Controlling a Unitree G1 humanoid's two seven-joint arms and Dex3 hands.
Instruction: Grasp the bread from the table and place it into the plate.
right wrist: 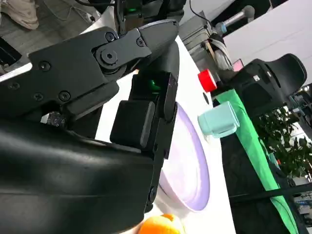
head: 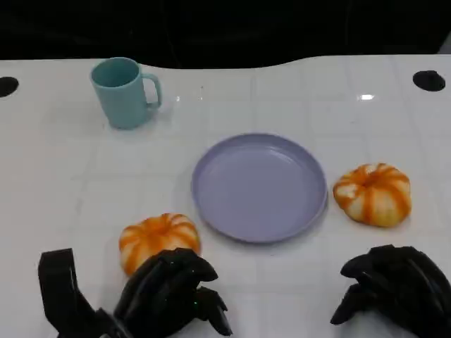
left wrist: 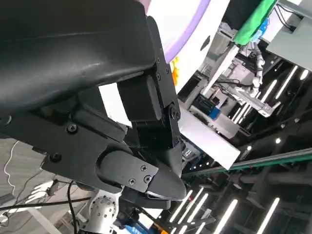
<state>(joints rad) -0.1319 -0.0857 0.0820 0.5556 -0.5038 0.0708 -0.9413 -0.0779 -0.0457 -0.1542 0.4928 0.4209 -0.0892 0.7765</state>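
Two pumpkin-shaped orange and white breads lie on the white table. One bread sits left of the lavender plate, the other bread sits to its right. The plate has nothing on it. My left hand hovers just in front of the left bread, covering its near edge, fingers loosely bent, thumb apart, holding nothing. My right hand is low at the near right, short of the right bread, also holding nothing. The right wrist view shows the plate and a bit of bread beyond my right hand.
A teal mug stands at the back left, its handle to the right. Two round black holes mark the table's far corners. The table's far edge runs along a dark background. Bare white table lies between the mug and the plate.
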